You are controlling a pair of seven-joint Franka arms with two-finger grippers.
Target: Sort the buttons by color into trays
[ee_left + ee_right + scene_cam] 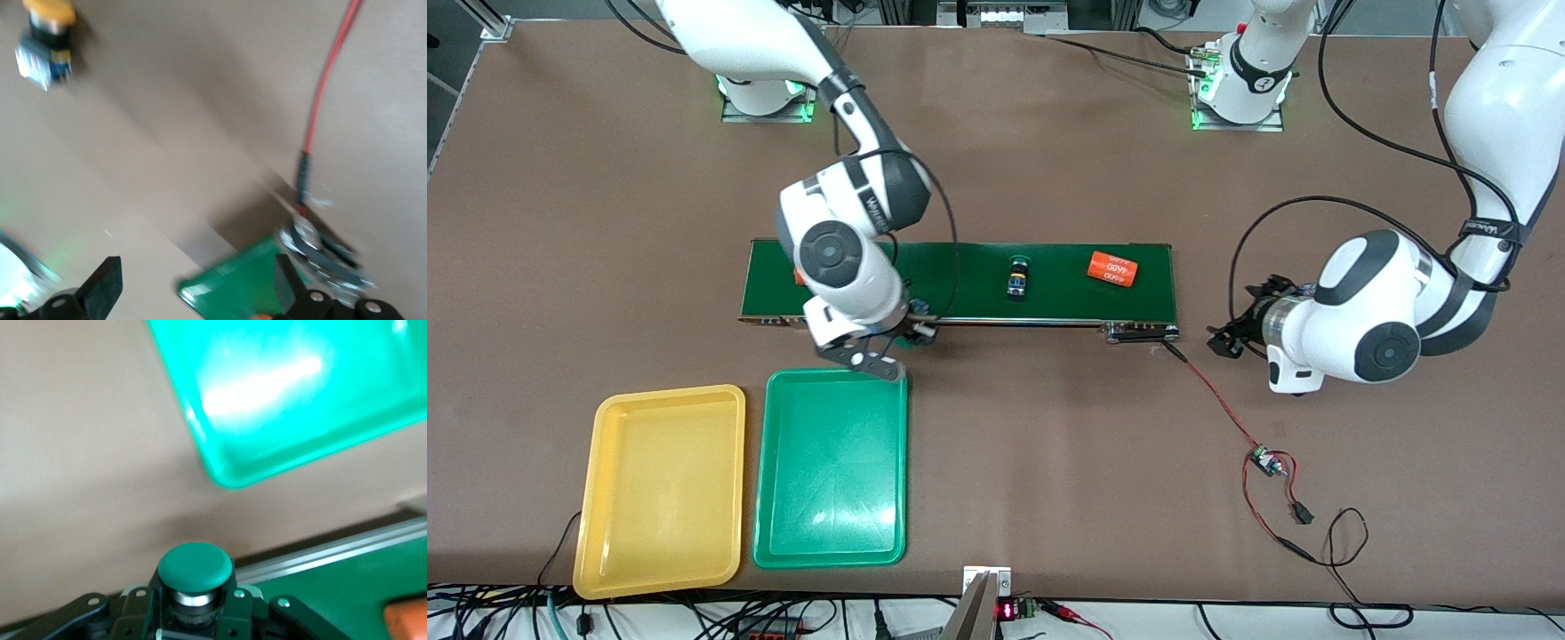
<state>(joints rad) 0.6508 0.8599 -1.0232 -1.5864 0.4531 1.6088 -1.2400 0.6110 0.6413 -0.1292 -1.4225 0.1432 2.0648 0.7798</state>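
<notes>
the shallow yellow plastic tray with rounded corners lies on the brown table toward the right arm's end, close to the front camera, with nothing in it. just beside it, toward the left arm's end, lies the shallow green plastic tray, also without buttons in it.

the right gripper hangs over the table at the edge of the long dark-green conveyor belt, just above the green tray's rim that is farther from the front camera. its jaws are closed on a small push-button switch with a round green cap and a dark body; in the right wrist view the cap stands up between the black fingers, and the green tray's corner is seen above it.

on the belt, near its middle, lies another small dark button switch on its side; its cap colour i cannot tell. more toward the left arm's end of the belt lies a larger orange cylinder with white print.

the left gripper is well above the bare table past the belt's end, its jaws standing wide with nothing between them. the left wrist view shows a yellow-orange capped button switch with a dark blocky body on the table, and a thin red wire that runs to the belt's metal end.
</notes>
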